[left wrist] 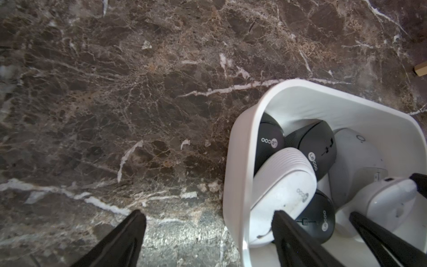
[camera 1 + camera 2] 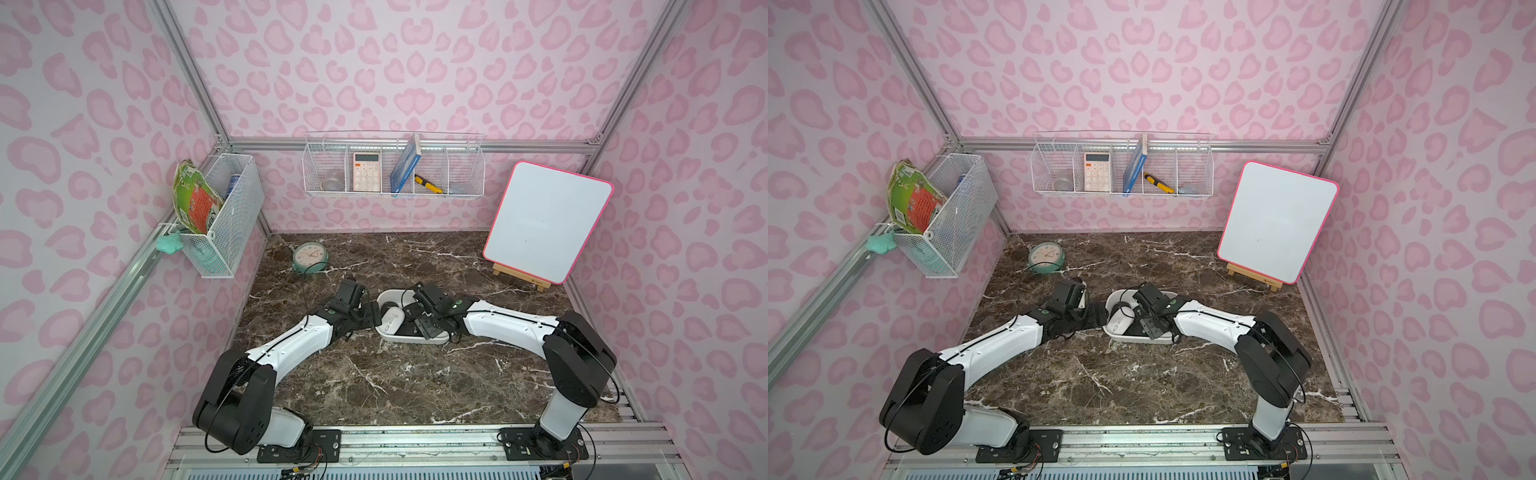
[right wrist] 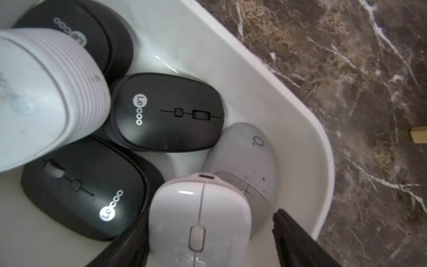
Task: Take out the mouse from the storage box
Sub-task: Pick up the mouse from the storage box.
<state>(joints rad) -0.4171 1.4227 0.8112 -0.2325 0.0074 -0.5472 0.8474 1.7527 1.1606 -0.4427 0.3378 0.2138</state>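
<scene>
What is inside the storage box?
The storage box shows six mice: three black mice, a ribbed white mouse, a grey mouse, a glossy white mouse. Anything beneath them is hidden.

White storage box (image 3: 265, 97), black mice (image 3: 166, 113), white mice (image 3: 198, 212), brown white-veined table (image 2: 374, 382), pink-spotted walls (image 2: 374, 62)

The right claw (image 3: 210, 213) sits around a white mouse (image 3: 198, 203) in the storage box (image 3: 288, 111); one finger (image 3: 129, 242) touches it. Nearby lie black mice (image 3: 166, 113).
</scene>
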